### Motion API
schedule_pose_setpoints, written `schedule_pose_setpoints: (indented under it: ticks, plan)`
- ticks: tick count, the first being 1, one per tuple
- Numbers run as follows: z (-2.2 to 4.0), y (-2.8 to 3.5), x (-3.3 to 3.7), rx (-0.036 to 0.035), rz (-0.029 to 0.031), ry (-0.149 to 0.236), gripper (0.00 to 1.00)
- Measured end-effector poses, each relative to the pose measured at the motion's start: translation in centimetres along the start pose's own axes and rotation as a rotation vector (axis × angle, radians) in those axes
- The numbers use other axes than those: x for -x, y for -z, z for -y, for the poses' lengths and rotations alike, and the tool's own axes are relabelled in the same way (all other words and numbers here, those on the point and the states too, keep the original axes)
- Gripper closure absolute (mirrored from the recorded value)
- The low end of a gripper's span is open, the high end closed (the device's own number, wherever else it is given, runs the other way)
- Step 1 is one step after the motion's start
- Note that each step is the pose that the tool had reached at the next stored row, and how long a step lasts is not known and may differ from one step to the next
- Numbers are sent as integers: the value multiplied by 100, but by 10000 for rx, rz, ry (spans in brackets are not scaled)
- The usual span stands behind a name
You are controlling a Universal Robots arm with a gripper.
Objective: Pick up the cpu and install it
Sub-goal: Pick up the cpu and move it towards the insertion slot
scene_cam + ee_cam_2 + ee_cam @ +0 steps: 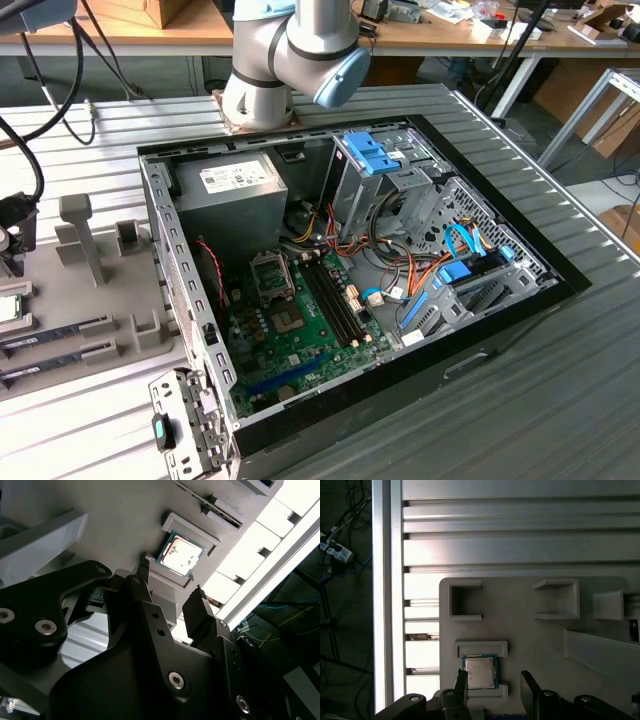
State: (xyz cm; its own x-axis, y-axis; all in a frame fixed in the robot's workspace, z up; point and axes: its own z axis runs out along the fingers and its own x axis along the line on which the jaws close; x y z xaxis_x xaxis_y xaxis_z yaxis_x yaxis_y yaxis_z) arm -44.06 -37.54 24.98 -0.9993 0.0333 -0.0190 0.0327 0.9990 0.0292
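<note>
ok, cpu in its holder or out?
In. In the first wrist view the cpu lies flat, seated in the grey tray. The claw is open, with its tips on either side of the cpu, and it holds nothing.

Silver arm (290,45), blue cap (341,78); black screwed pincer (172,578).

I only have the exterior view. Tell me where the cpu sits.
Observer: In both wrist views the cpu lies flat on the grey tray, in a seat between two raised lips.
Operator: Report the end effector.
Observer: The end effector is open over the cpu. Its fingers are apart with nothing gripped between them, so the cpu has not been picked up.
</note>
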Motion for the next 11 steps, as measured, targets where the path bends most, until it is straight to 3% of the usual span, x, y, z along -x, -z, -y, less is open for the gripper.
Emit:
schedule_pose_setpoints:
  ticks: [11]
  plan:
    - [2, -35, -40, -2, -3, 0, 46]
